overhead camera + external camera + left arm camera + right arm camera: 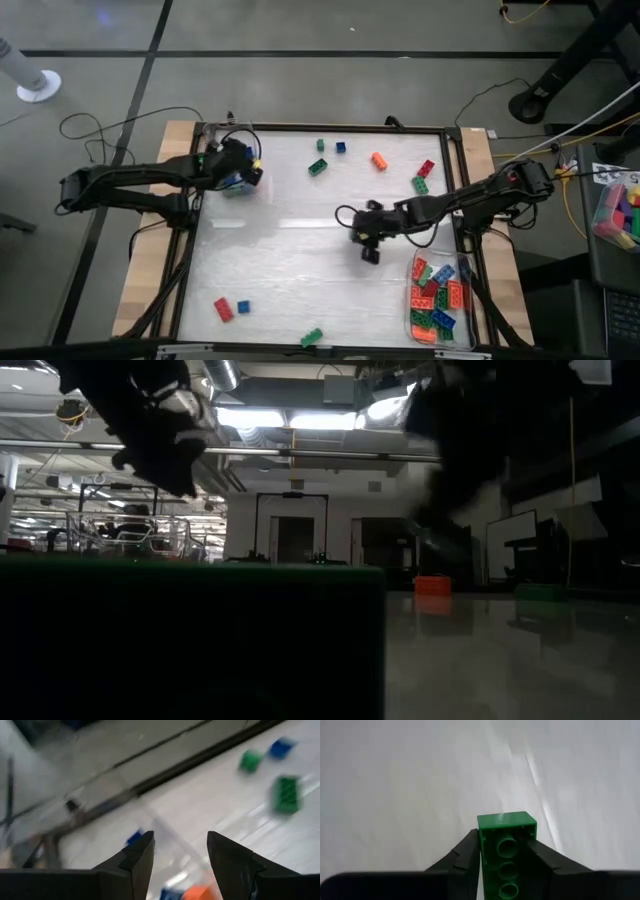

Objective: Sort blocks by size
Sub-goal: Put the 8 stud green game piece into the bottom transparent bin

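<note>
**Green brick held over the middle of the table**

Green plastic filled the space between the right gripper's (505, 857) fingers: a long green brick (507, 851), seen with its hollow underside and round tubes toward the wrist camera, was pinched on both long sides. From above, that gripper (368, 240) hung over the white tabletop (290, 260) a little right of centre, just beside the clear bin (440, 297) at the near right corner, which held a heap of red, green, blue and orange blocks.

Loose blocks lay scattered elsewhere. Near the far edge sat a small green block (321, 144), a small blue one (340, 147) and a longer green one (317, 167); further right were an orange brick (379, 160), a red brick (426, 168) and a green brick (420, 185). Along the near edge lay a red brick (223, 309) with a small blue block (243, 307) just beside it, and another green brick (311, 338).

At the far left corner the left gripper (243, 172) hovered over a small clear container (238, 186). Its fingers stood apart with nothing between them in the wrist view (180, 857), and blue and orange pieces showed beneath them.
</note>
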`<action>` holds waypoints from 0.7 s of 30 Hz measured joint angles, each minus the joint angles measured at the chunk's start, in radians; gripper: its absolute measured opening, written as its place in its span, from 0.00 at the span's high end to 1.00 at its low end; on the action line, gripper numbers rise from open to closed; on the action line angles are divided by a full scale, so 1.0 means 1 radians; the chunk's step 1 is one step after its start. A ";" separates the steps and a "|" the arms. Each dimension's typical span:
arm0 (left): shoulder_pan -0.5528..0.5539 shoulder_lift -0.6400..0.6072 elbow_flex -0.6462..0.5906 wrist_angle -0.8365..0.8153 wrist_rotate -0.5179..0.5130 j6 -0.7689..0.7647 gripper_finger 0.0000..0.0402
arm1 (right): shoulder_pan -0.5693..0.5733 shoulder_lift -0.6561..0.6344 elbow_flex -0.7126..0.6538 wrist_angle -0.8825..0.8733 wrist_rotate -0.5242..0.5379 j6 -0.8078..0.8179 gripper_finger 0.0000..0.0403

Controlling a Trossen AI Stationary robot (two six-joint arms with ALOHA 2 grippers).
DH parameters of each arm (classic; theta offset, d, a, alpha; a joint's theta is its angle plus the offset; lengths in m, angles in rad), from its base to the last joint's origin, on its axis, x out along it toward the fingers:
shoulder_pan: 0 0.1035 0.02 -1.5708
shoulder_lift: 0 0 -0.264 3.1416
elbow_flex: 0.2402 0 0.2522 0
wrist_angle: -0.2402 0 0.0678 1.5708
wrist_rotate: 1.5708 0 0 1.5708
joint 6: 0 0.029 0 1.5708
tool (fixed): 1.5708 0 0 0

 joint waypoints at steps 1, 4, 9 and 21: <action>-0.011 -0.008 0.000 0.030 -0.002 0.019 0.58 | -0.004 0.000 0.010 0.060 0.002 -0.041 0.75; -0.056 -0.037 0.000 0.103 -0.001 0.057 0.58 | -0.015 0.000 0.034 0.238 0.019 -0.153 0.77; -0.165 -0.069 0.000 0.175 0.085 0.060 0.58 | -0.052 0.000 0.057 0.505 0.009 -0.351 0.76; -0.424 -0.043 0.000 0.505 0.338 0.198 0.58 | -0.111 -0.002 0.153 0.716 -0.215 -0.537 0.74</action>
